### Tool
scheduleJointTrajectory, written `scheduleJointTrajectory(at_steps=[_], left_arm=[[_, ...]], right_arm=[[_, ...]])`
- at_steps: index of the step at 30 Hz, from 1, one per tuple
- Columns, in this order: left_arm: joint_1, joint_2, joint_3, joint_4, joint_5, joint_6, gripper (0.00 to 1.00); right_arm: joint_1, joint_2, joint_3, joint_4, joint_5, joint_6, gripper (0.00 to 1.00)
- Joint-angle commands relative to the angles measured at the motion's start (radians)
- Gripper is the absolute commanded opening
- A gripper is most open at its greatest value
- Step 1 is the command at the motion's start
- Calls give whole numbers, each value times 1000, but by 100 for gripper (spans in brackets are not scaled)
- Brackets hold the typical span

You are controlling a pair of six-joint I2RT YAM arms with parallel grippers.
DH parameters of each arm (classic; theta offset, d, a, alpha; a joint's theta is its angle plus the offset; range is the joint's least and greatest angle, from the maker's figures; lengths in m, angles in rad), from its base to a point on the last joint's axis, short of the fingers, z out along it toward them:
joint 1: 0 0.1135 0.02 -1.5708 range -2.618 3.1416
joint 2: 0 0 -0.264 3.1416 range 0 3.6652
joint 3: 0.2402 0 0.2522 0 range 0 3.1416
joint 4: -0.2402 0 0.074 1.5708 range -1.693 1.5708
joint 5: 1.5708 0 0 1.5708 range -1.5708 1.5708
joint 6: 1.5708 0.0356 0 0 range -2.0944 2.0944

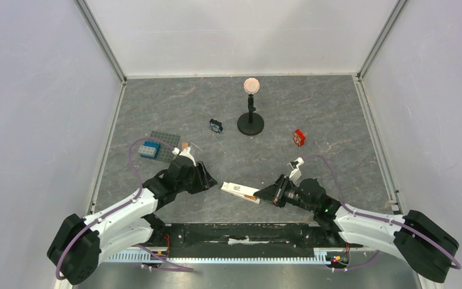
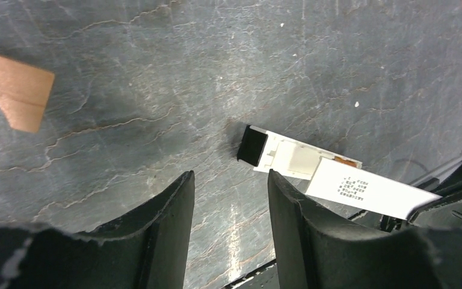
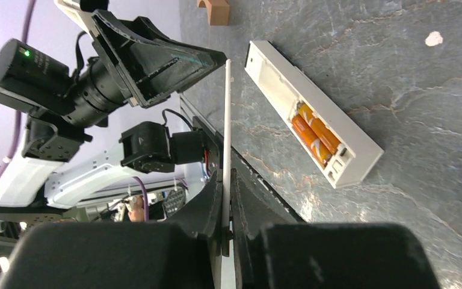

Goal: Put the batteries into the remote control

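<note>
The white remote control [image 3: 361,153] lies flat on the grey table, its battery bay uncovered. Two orange batteries [image 3: 313,133] sit side by side in the bay, at the end nearest my right gripper. My right gripper [image 3: 227,176] is shut on a thin white cover plate [image 3: 226,120], seen edge-on just left of the remote. In the left wrist view the remote's black end [image 2: 252,146] points toward my left gripper [image 2: 228,174], which is open and empty just short of it. The labelled cover [image 2: 367,189] overlaps the remote's far part. From above, the remote [image 1: 231,188] lies between both grippers.
A black stand with a pink disc [image 1: 251,123] rises mid-table. A small red item [image 1: 299,137] and a small blue one [image 1: 216,126] lie near it. A grey baseplate with a blue brick [image 1: 162,146] sits left. A tan arch [image 3: 213,9] lies nearby.
</note>
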Motion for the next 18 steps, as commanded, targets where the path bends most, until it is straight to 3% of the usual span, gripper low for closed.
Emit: scheduleJointTrajectory(at_steps=[1,18], left_arm=[[3,6,-22,142,22,-48,54],[3,62,-40,224,52,-39,54]], right_arm=[[12,64,-12,177,57,43,7],[57,238,3,243,93,69,7]])
